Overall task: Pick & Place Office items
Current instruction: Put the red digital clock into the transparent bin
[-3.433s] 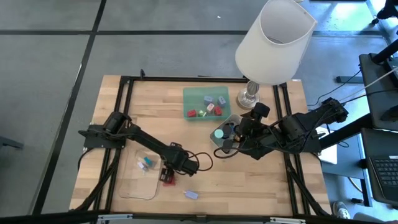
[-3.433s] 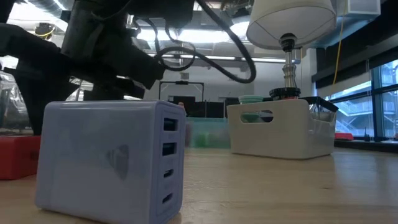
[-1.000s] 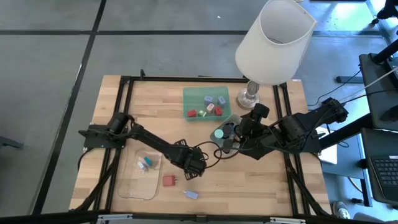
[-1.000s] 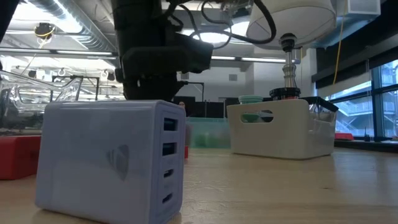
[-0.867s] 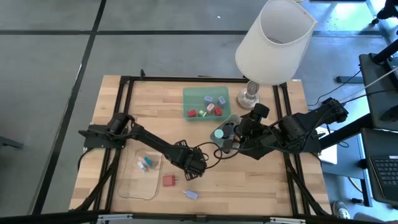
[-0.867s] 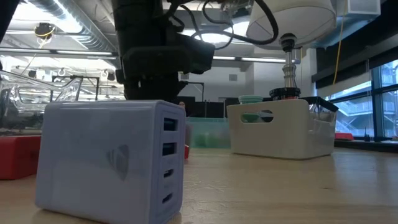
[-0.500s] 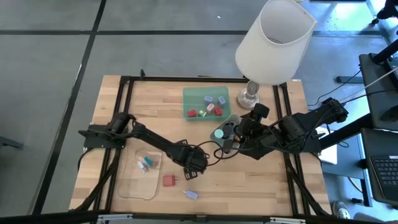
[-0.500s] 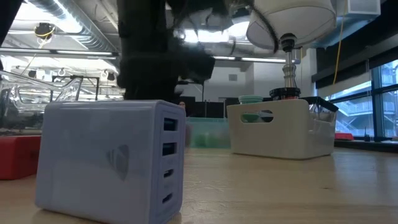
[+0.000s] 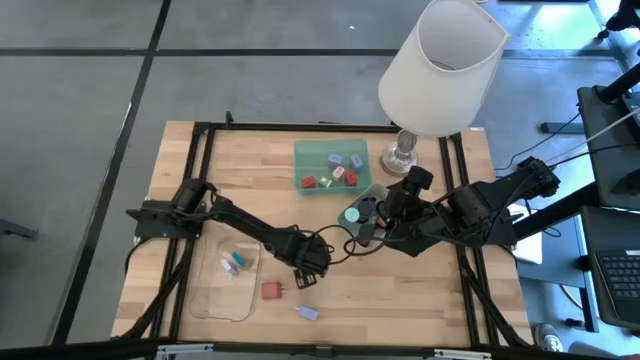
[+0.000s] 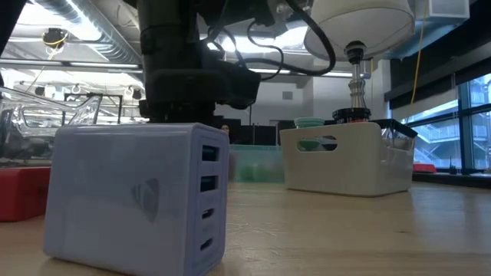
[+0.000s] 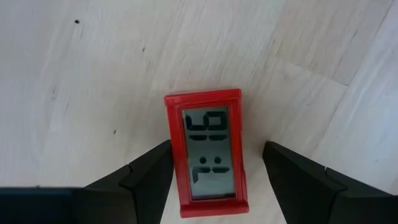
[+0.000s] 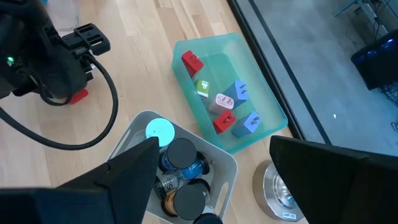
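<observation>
A small red clock with a grey display (image 11: pixel 210 152) lies flat on the wooden table. My left gripper (image 11: pixel 217 149) points down at it, open, with one finger on each long side of the clock; I cannot tell whether either finger touches it. From above, the left gripper (image 9: pixel 306 266) hides the clock. A red block (image 9: pixel 271 290) and a pale blue-grey charger (image 9: pixel 307 312) lie near the table's front. My right gripper (image 12: pixel 214 149) hangs open above the grey tray (image 9: pixel 375 192), which holds a teal disc (image 12: pixel 160 130) and black caps (image 12: pixel 182 151).
A green tray (image 9: pixel 308 152) with red and blue pieces stands at the back. A clear tray (image 9: pixel 212 298) with small items lies at the front left. The white-shaded lamp (image 9: pixel 440 65) stands at the back right. The blue-grey charger (image 10: pixel 138 199) fills the low view's foreground.
My left gripper has sunk a little toward the table over the red clock, staying open. My right arm has kept still.
</observation>
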